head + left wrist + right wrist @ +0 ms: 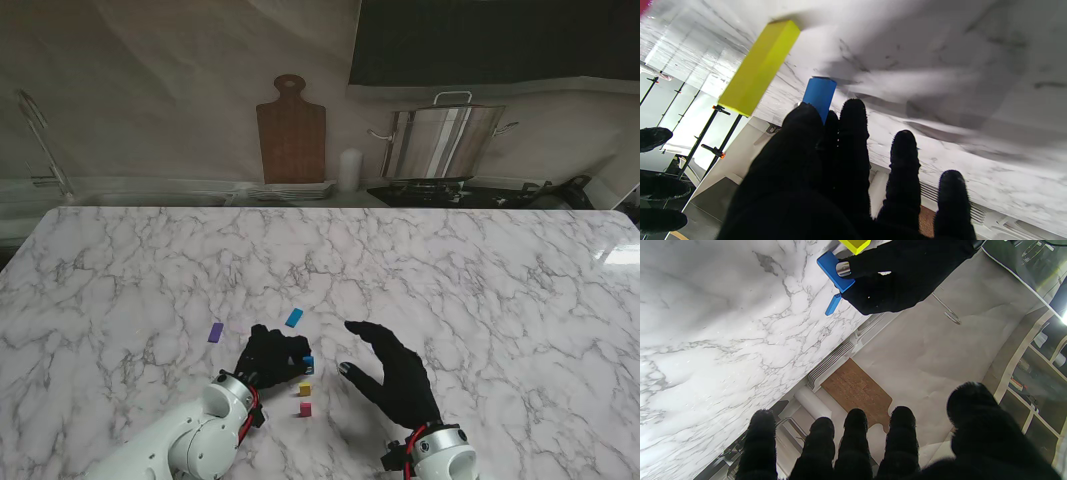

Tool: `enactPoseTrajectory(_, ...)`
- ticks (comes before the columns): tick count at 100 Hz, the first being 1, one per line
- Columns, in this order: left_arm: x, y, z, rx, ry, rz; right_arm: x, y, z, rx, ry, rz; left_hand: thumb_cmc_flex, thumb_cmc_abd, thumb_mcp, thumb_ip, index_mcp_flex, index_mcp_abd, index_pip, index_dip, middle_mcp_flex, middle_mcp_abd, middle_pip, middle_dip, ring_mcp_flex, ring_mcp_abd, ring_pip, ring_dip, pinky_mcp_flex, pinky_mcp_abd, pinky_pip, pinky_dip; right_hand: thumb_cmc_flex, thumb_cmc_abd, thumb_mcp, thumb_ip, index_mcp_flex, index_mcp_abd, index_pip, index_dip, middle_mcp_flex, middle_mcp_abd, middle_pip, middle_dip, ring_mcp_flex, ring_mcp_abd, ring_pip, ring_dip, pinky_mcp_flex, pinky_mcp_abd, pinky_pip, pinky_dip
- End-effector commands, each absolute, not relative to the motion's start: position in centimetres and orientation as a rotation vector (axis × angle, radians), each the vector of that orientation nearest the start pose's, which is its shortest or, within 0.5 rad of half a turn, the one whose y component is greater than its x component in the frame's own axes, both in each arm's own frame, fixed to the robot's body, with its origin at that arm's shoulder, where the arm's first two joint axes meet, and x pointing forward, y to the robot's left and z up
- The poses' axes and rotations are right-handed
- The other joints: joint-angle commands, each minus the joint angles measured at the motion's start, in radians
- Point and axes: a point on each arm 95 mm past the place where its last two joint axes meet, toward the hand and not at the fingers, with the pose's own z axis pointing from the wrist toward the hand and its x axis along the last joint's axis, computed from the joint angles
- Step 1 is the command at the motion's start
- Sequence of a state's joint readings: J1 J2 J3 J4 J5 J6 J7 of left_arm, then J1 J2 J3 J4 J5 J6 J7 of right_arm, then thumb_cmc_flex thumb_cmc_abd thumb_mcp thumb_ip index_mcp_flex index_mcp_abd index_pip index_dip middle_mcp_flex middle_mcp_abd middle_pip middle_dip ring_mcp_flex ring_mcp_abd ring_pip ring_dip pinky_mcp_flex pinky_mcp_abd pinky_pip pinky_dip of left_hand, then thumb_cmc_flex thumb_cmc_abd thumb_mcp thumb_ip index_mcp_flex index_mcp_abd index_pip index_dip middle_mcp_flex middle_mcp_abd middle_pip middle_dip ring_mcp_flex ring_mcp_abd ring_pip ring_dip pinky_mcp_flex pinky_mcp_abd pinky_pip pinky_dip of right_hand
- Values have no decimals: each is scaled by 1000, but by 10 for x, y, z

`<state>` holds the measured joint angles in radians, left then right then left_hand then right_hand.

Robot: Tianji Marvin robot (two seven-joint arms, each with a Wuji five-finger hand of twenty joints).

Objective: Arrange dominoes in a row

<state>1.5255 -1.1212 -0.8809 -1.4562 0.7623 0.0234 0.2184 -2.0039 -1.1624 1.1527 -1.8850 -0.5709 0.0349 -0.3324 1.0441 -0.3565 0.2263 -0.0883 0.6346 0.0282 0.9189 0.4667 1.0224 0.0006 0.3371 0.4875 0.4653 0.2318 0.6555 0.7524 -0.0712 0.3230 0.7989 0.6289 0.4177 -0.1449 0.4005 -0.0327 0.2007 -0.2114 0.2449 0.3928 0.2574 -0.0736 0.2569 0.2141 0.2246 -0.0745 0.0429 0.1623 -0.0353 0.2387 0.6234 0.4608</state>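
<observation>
Left robot hand [272,357] pinches a blue domino [308,363] between thumb and fingertips, low over the marble counter [480,290], at the far end of a short row. Just nearer to me than that pinched piece stand a yellow domino [305,390] and then a pink domino [305,409], the three running in a line toward the robot. The right robot hand [392,373], fingers spread and holding nothing, hovers just to the right of that line. Beyond the left robot hand's fingertips lies a second blue domino [294,318], flat, its long axis slanting away to the right; a purple domino [215,332] lies flat off to that hand's left. Both loose pieces sit nearer the left robot hand than the right. The blue piece appears upright in the left wrist view, though whether its base touches the counter cannot be told.
</observation>
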Motion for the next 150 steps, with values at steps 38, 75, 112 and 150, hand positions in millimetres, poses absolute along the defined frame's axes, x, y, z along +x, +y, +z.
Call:
enactPoseTrajectory(38, 352, -81, -397, -1382, 1574, -1681, 256, 61, -349, -2255, -1270, -2368, 75, 64, -7, 50, -10, -61, 36, 120, -46, -9, 16, 54, -43, -1, 8, 10, -24, 0, -11, 16, 33, 27, -11, 27, -30, -20, 11, 16, -37, -10, 11, 6, -12, -26, -19, -14, -2, -31, 8, 12)
enactPoseTrajectory(75, 349, -79, -398, -1363, 1601, -1668, 257, 61, -349, -2255, -1267, -2371, 69, 56, -9, 48, -5, -57, 31, 116, -44, -9, 14, 51, -46, -3, 5, 9, -23, 1, -16, 15, 33, 27, -11, 27, -30, -20, 11, 16, -37, -11, 11, 5, -12, -26, -19, -14, -2, -32, 7, 12)
enactPoseTrajectory(112, 347, -79, -398, -1363, 1617, -1664, 257, 61, -349, -2256, -1264, -2371, 62, 42, 0, 45, -5, -53, 56, 52, -32, -42, 6, 49, -49, -7, 3, 8, -23, 1, -18, 17, 34, 27, -11, 27, -30, -20, 11, 16, -38, -10, 11, 5, -12, -26, -19, -14, -2, -32, 7, 12)
enactPoseTrajectory(150, 345, -79, -399, -1367, 1631, -1649, 256, 61, -349, -2257, -1263, -2370, 51, 17, 7, 49, -24, -42, 54, 54, -54, -12, 3, 54, -58, -5, -1, 6, -23, 0, -22, 16, 33, 27, -11, 27, -30, -20, 11, 16, -37, -11, 11, 5, -12, -26, -19, -14, -2, -32, 7, 12)
